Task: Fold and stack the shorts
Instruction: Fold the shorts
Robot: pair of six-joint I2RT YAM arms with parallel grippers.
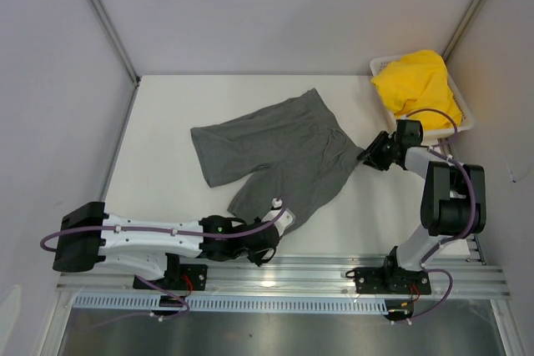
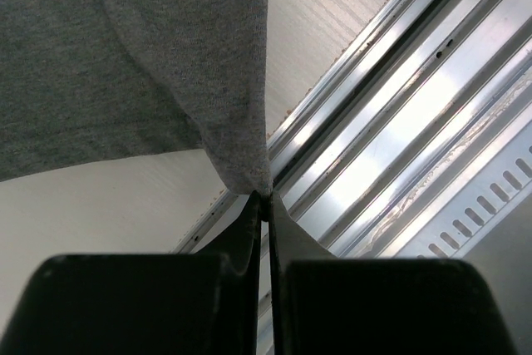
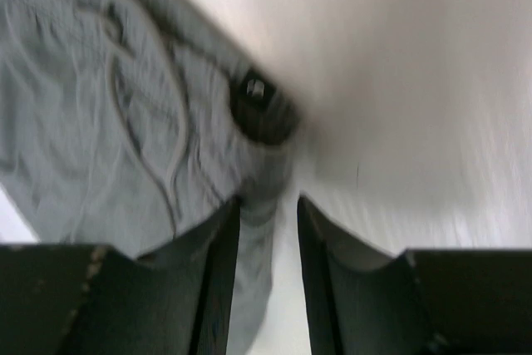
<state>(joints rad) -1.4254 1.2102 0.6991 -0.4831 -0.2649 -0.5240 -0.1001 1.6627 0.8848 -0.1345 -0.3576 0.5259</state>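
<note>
The dark grey shorts (image 1: 275,152) lie spread on the white table, waistband toward the right. My left gripper (image 1: 282,221) is at their near leg corner, by the table's front edge. In the left wrist view its jaws (image 2: 264,199) are pinched shut on a point of grey cloth (image 2: 125,56), which pulls up into a peak. My right gripper (image 1: 365,156) is at the waistband edge. Its jaws (image 3: 268,201) stand apart, with a fold of the grey shorts (image 3: 125,122) lying between them against the left finger. The yellow shorts (image 1: 415,81) are bunched in the basket.
The white mesh basket (image 1: 378,64) stands at the back right corner. An aluminium rail (image 1: 334,273) runs along the near table edge, right under the left gripper, and shows as bright ribbed metal (image 2: 399,122) in the left wrist view. Enclosure walls stand on three sides.
</note>
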